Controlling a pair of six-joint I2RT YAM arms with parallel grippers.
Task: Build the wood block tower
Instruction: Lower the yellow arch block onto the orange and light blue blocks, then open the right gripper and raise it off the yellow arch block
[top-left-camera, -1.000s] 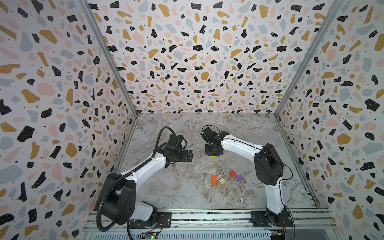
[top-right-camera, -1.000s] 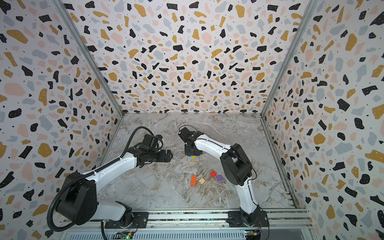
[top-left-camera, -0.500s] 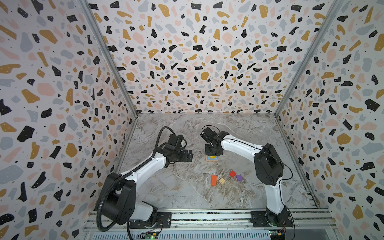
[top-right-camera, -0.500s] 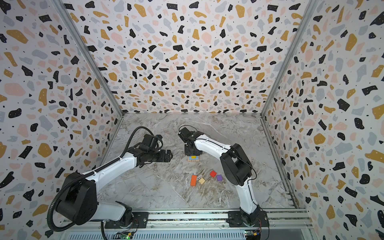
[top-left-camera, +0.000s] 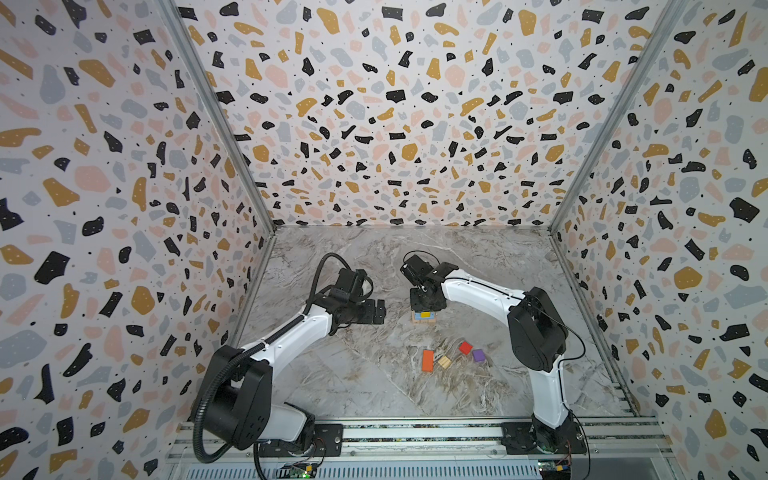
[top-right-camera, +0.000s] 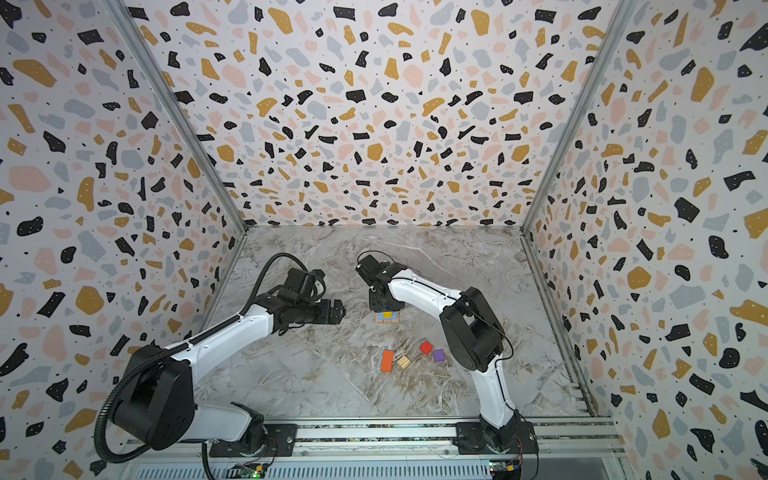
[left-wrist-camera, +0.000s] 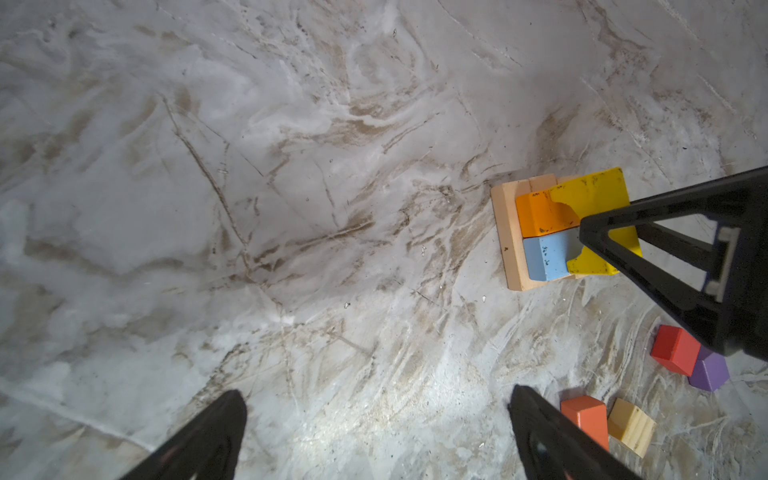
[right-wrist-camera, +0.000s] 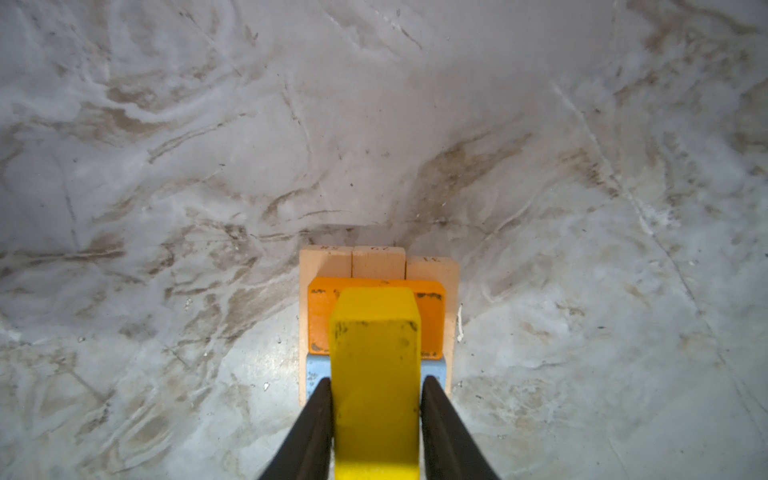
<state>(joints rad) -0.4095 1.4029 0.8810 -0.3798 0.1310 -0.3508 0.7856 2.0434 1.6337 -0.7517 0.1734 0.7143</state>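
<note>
The tower (top-left-camera: 424, 317) stands mid-table: three tan blocks (right-wrist-camera: 378, 262) side by side at the bottom, with an orange block (right-wrist-camera: 324, 316) and a blue block (right-wrist-camera: 316, 372) on them. A yellow block (right-wrist-camera: 376, 365) lies across the orange and blue ones. My right gripper (right-wrist-camera: 377, 380) reaches down over the tower, its fingers against the yellow block's two long sides. The left gripper (left-wrist-camera: 376, 390) hangs wide open and empty above bare table, left of the tower (left-wrist-camera: 511, 232). Both grippers show in both top views, the right gripper (top-right-camera: 386, 306) and the left gripper (top-right-camera: 340, 309).
Loose blocks lie nearer the front edge: an orange oblong (top-left-camera: 427, 360), a tan cube (top-left-camera: 444, 362), a red cube (top-left-camera: 465, 347) and a purple cube (top-left-camera: 478, 355). Patterned walls enclose the marble table (top-left-camera: 353, 374) on three sides.
</note>
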